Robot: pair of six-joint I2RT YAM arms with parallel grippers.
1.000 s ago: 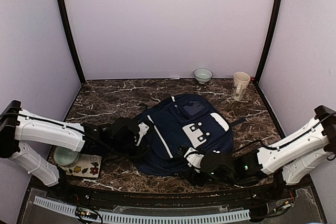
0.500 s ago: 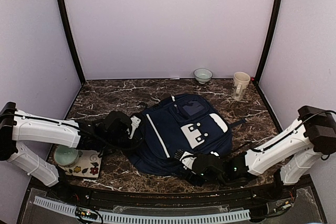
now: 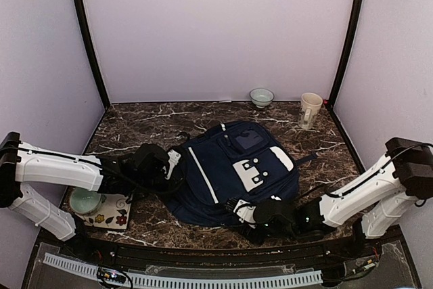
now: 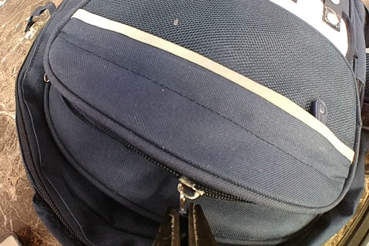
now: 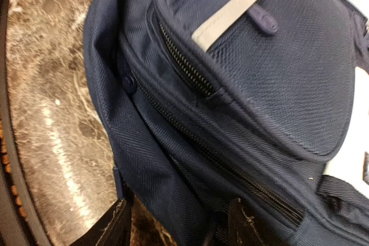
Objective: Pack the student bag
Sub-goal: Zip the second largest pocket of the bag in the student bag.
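Observation:
The navy student bag (image 3: 237, 170) lies flat in the middle of the table, white stripe and dotted white patch facing up. My left gripper (image 3: 170, 167) is at its left edge. In the left wrist view it (image 4: 184, 229) is shut on the metal zipper pull (image 4: 185, 193) of the bag (image 4: 219, 67); the zip looks closed. My right gripper (image 3: 242, 209) is at the bag's near edge. In the right wrist view it (image 5: 180, 226) has its fingers (image 5: 245, 226) partly closed around a bunched fold of the bag's side (image 5: 173, 159).
A small bowl (image 3: 261, 97) and a cream mug (image 3: 310, 110) stand at the back right. A pale green bowl (image 3: 84, 201) sits on a floral mat (image 3: 114, 217) at the near left, under my left arm. Walls enclose three sides.
Over the last second the bag slid left and turned a little. Both grippers moved left with it. The right gripper has since settled slightly nearer.

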